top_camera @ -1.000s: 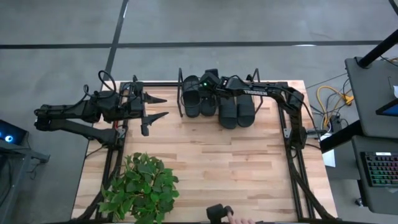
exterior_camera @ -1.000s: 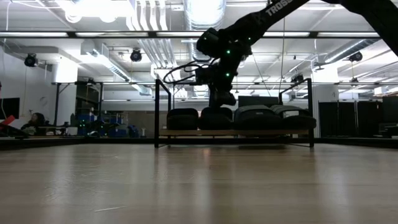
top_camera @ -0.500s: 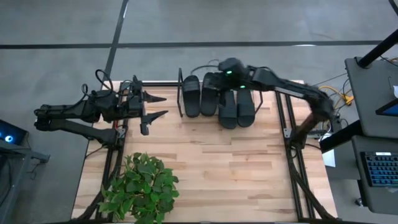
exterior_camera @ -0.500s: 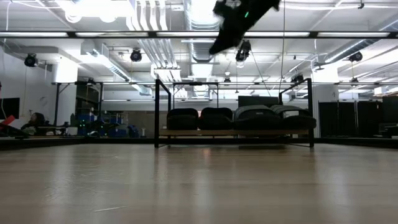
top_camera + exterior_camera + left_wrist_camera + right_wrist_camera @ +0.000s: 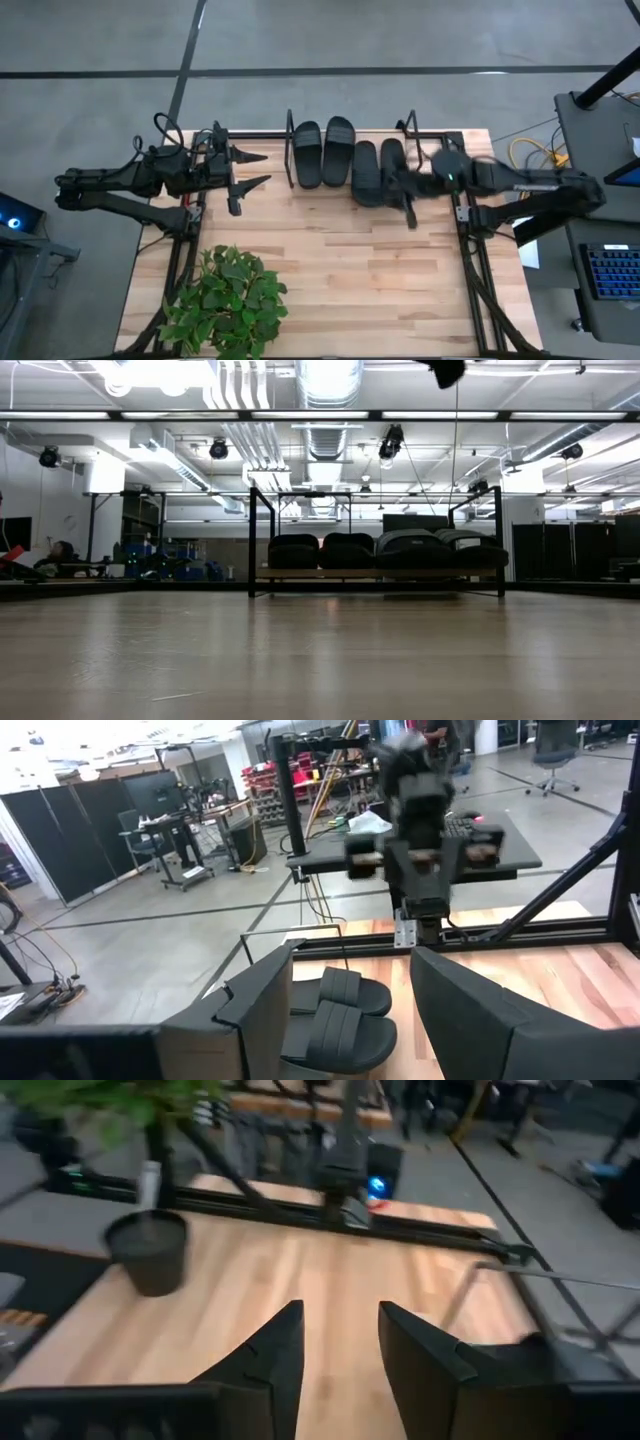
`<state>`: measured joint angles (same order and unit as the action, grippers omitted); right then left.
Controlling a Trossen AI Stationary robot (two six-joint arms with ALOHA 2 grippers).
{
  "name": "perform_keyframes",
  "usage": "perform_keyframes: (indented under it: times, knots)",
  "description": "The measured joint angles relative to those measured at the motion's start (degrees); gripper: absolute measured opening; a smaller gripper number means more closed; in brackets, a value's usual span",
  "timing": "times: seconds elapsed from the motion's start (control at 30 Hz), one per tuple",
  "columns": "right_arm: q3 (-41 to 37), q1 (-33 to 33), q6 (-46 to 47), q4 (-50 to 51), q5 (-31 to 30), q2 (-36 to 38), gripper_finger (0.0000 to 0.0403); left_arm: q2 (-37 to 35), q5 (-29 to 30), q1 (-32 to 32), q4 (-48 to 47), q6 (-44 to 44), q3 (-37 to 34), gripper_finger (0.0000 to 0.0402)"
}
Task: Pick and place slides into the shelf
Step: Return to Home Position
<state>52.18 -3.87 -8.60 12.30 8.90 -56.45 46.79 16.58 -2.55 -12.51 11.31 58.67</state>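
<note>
Four black slides lie side by side on the shelf [image 5: 290, 150], soles down on its board: two at the left [image 5: 308, 153] [image 5: 338, 150] and two at the right [image 5: 366, 172] [image 5: 393, 165], which jut out nearer. The low view shows them in a row [image 5: 347, 550] between the shelf's upright loops [image 5: 250, 540]. My right gripper [image 5: 408, 205] is open and blurred. It hovers high just right of the slides, touching nothing; its wrist view [image 5: 340, 1315] looks across bare table. My left gripper [image 5: 250, 170] waits open left of the shelf, with the slides [image 5: 340, 1020] ahead of it.
A potted plant [image 5: 228, 300] stands at the near left of the table, and shows in the right wrist view [image 5: 150, 1250]. Black arm-mount frames run along the left [image 5: 185, 250] and right [image 5: 475, 270] edges. Bare wood [image 5: 370, 280] lies between them.
My right gripper rose from the second slide from the left on the shelf and swung back toward the table's right edge, above the low view's top. The four slides stayed in place. A person's hand at the near edge has gone from view.
</note>
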Motion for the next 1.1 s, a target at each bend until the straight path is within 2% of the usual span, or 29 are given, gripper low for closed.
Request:
perform_keyframes:
  times: [0.1,0.23,0.3,0.4,0.47,0.67,0.83,1.1]
  knots:
    - [-10.01,2.43,3.1,-9.56,-1.93,3.43,0.0115,0.06,0.0,0.0,0.0,0.0,0.0,0.0189]
    - [-20.51,2.9,4.56,-22.53,-3.93,3.55,0.0101,0.1,0.0,0.0,0.0,-0.01,-0.02,0.0189]
    - [-23.68,2.92,5.44,-28.18,-5.91,2.73,0.0083,0.19,0.01,0.0,0.02,0.0,-0.02,0.0189]
    - [-27.14,2.9,3.88,-31.3,-8.74,3.17,0.0039,0.29,0.24,0.0,0.02,0.04,-0.04,0.0189]
    - [-28.51,2.85,1.12,-31.2,-8.75,5.32,0.0017,0.32,0.42,0.0,0.02,0.04,-0.07,0.0189]
    - [-30.35,3.17,-1.3,-24.27,-8.67,16.95,0.001,0.32,1.95,0.0,0.01,0.13,-0.07,0.0189]
    - [-33.83,3.26,0.64,-18.85,-7.48,27.61,0.0009,0.4,2.21,0.02,0.0,1.06,-0.07,0.0189]
    - [-40.81,3.27,3.49,-18.41,-6.01,37.42,0.0009,1.26,2.84,0.01,0.06,1.3,-0.07,0.0189]
